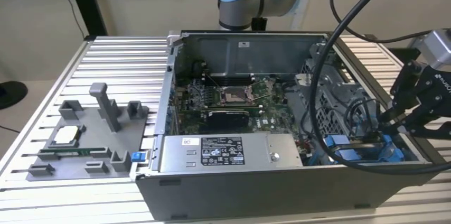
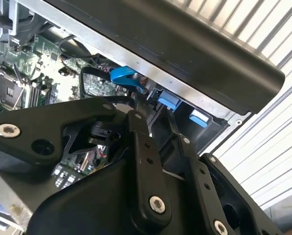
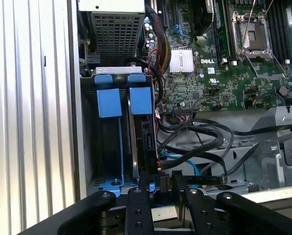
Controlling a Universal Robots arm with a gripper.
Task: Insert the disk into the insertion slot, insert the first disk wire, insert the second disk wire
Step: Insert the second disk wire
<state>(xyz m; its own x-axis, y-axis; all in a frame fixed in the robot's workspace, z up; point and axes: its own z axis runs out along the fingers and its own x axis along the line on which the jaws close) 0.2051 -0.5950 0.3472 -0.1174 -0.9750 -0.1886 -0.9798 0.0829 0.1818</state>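
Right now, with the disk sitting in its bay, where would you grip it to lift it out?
Probably the blue tab at the end of the disk, coming straight down from above. The disk stands on edge and cables crowd one face, so its flat sides look hard to reach.

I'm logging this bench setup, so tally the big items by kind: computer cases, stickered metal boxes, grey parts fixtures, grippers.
Computer case: 1
Stickered metal box: 1
Grey parts fixture: 1
Gripper: 1
Total: 4
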